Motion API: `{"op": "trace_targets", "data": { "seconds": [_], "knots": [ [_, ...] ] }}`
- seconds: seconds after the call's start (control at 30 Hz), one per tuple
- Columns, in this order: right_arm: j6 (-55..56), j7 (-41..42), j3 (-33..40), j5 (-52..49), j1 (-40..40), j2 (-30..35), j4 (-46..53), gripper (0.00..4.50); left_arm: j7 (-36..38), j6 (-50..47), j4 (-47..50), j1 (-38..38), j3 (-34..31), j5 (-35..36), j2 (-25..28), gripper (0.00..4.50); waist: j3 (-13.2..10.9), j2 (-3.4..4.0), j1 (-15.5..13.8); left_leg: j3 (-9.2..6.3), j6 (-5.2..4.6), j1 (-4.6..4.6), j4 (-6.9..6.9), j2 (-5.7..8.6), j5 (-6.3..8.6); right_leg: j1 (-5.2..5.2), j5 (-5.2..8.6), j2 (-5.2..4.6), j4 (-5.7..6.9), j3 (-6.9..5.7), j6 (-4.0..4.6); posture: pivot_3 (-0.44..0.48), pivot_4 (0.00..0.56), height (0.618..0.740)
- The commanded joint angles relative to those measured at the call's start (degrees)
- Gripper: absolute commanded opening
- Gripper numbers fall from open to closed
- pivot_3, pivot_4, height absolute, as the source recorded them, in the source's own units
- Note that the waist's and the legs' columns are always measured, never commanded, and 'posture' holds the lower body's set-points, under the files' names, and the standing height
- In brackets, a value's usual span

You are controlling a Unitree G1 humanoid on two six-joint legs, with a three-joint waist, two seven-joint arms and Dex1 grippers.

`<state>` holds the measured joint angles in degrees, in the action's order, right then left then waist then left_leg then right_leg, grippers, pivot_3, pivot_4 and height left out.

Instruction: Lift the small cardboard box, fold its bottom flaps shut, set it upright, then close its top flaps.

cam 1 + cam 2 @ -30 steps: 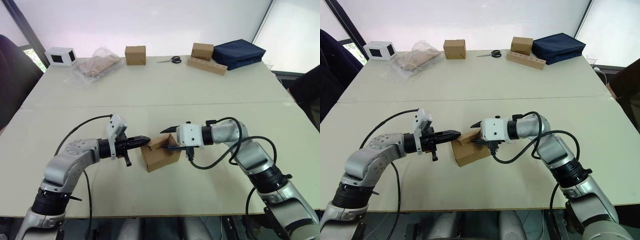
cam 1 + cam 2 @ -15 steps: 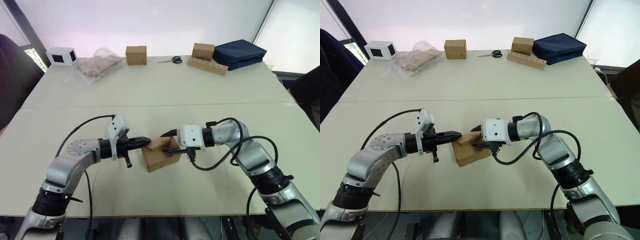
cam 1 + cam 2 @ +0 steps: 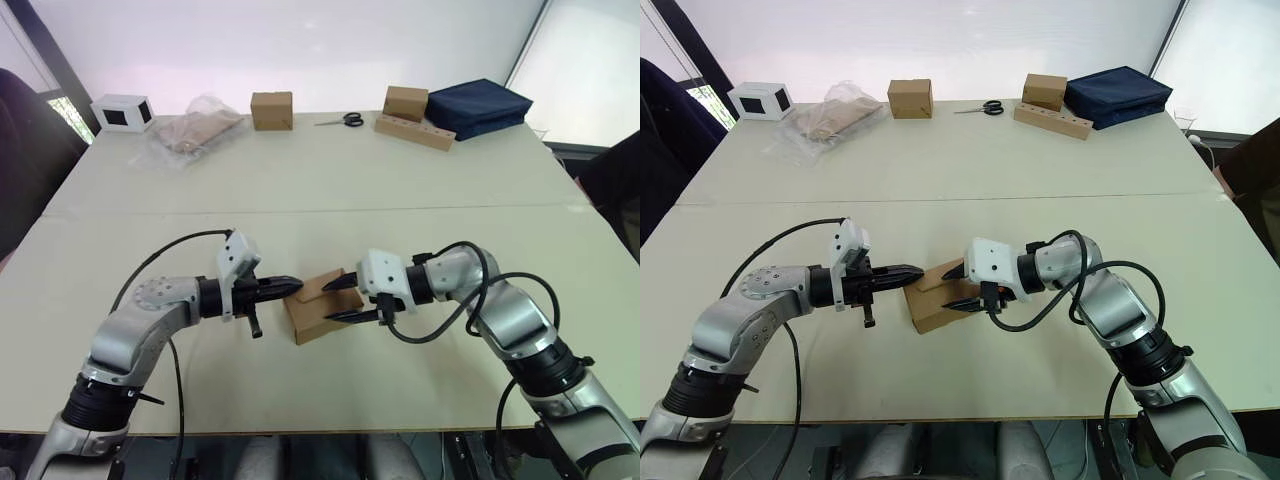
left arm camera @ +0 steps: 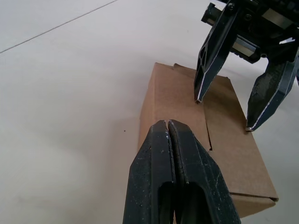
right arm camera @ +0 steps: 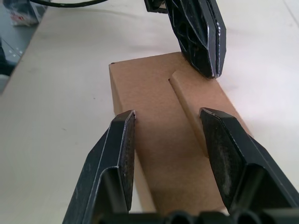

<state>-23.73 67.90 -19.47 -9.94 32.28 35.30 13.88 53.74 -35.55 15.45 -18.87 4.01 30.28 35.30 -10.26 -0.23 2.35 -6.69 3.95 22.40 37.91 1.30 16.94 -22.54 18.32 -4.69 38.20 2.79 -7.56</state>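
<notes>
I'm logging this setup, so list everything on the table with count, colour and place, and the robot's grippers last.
box: one, brown, near middle of table, between the grippers
small cartons: two, brown, far edge, the other by the block
white box: one, black face, far left corner
plastic bag: one, clear, far left
scissors: one, black handles, far edge
wooden block: one, tan, far right
bag: one, navy, far right corner
left gripper: shut, at the box's left end
right gripper: open, at its right end

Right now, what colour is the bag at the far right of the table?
Dark navy blue bag, clearest in the left eye view.
</notes>
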Motion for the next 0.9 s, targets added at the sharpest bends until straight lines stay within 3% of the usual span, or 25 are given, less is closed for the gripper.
{"op": "trace_targets", "data": {
  "seconds": [0.03, 0.27, 0.63, 0.73, 0.9],
  "knots": [
    [-1.34, 0.28, -0.49, -0.19, -0.02, 0.85, 1.08, 2.21, 1.21, 0.75, 1.65, -0.91, 1.24, -1.17, 1.31, 0.00, 0.00, 0.00, 0.00, 0.00, -0.03, 0.00, 0.00, 0.00, 0.02, 0.00, 0.00, 0.00, 0.00, 0.00, 0.00, 0.000, 0.150, 0.740],
    [-4.32, -0.22, -1.41, -0.43, -0.38, 0.25, 0.93, 2.21, 1.73, 2.06, 2.59, -0.15, 3.67, -3.60, 1.78, 0.00, 0.01, 0.00, -0.04, 0.00, -0.26, -0.01, 0.00, 0.00, 0.15, 0.02, 0.00, 0.00, 0.00, 0.00, 0.00, 0.000, 0.150, 0.740],
    [-5.44, -1.76, 0.06, -1.49, -0.68, -0.80, 0.14, 2.21, 1.49, 1.56, 2.99, 0.06, 1.95, -2.37, 1.85, 0.00, 0.02, 0.01, 0.00, 0.00, -0.27, -0.04, 0.00, 0.00, 0.15, 0.05, 0.00, 0.00, 0.00, -0.01, 0.00, 0.000, 0.150, 0.740],
    [-5.98, -3.04, 2.81, -4.30, -1.09, -1.94, 0.66, 2.21, 0.22, 2.79, 2.99, 0.05, 0.60, -2.38, 1.14, 0.00, 0.02, 0.01, 0.00, -0.01, -0.27, -0.04, 0.00, 0.00, 0.15, 0.04, 0.00, 0.00, 0.00, -0.01, 0.00, 0.000, 0.150, 0.740],
    [-12.32, -6.34, 15.19, -16.27, -5.17, -2.66, 7.34, 2.21, -0.18, -4.05, 8.89, 3.51, -7.31, 6.56, 3.42, 0.00, 0.00, -0.01, -0.04, -0.10, -0.28, 0.03, 0.00, -0.01, 0.16, -0.02, 0.00, -0.02, 0.00, 0.01, 0.00, 0.000, 0.150, 0.740]
  ]
}}
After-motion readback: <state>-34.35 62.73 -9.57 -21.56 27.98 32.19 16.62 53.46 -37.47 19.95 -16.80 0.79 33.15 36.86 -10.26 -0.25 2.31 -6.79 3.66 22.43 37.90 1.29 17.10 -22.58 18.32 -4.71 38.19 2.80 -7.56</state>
